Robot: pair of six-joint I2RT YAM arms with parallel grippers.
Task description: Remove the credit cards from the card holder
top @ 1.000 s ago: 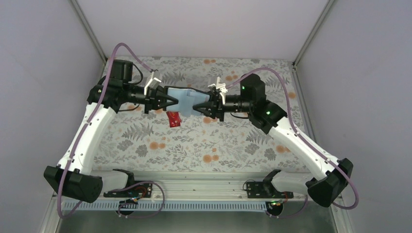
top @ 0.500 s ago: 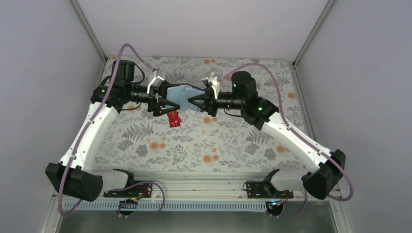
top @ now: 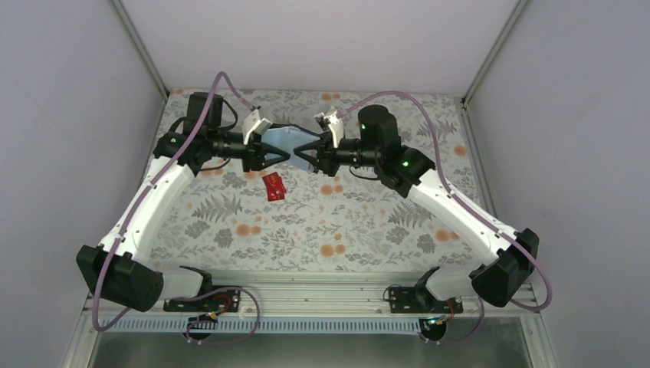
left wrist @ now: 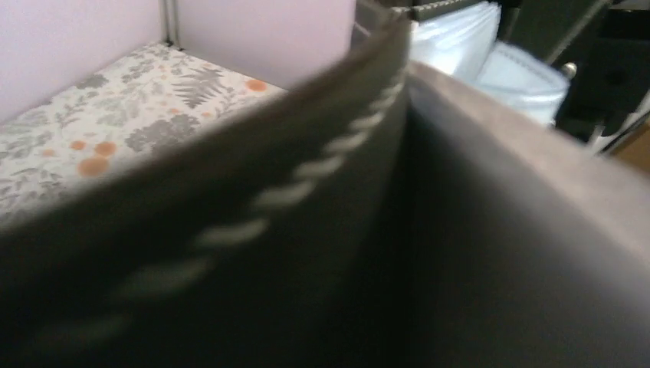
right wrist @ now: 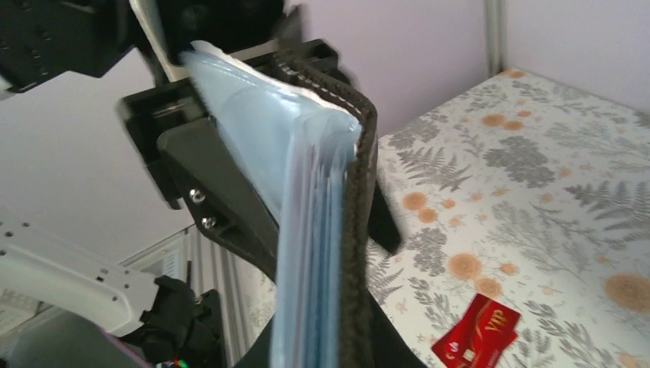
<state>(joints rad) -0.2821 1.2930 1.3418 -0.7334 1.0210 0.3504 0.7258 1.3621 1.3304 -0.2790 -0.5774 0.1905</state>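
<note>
Holder: the small, flat, black stitched folding card holder (top: 282, 141), with pale blue plastic sleeves inside, hangs in the air over the far middle of the floral tablecloth (top: 360, 230), between both claws.
Cards out: flat red rectangular credit cards (top: 273, 186) lie on the cloth just in front of the holder; I cannot tell how many.
Right claw: the right gripper (top: 305, 158) is clamped on one edge of the holder and carries it.
Left claw: the left gripper (top: 280, 156) has a finger on either side of the opposite edge; I cannot tell whether it pinches.
Handling: the holder looks light and floppy, its sleeves thin and slick. The cards look stiff and slippery. Best to hold the stitched cover edge and pull a card by its exposed end.
Change: a second ago the holder was stretched wide and flat. Now the claws sit closer together and farther back, and the holder is more folded. The red cards have not moved.
</note>
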